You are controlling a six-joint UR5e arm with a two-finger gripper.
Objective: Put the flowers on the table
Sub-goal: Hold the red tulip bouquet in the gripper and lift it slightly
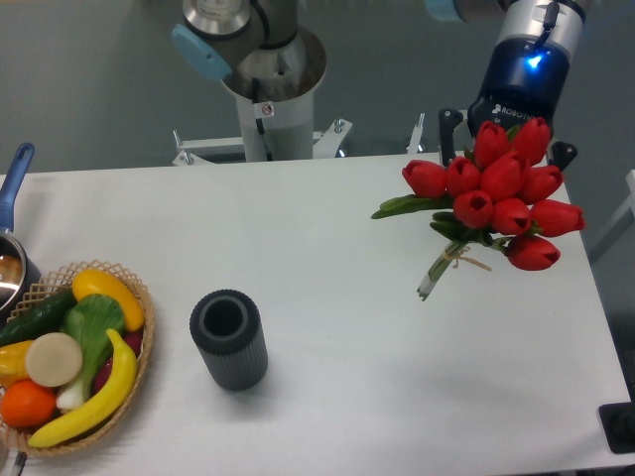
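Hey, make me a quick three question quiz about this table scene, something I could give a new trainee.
1. True or false: the flowers are standing inside the dark ribbed cylinder.
2. Which item lies in the wicker basket? A) a banana B) a mug C) a book
3. Fill in: the gripper is at the table's far ____ corner as the camera sees it.

Key:
1. False. The tulips are up by the gripper at the right of the picture, well apart from the cylinder; the blooms hide the jaws, so the grasp itself cannot be seen.
2. A, the banana.
3. right.
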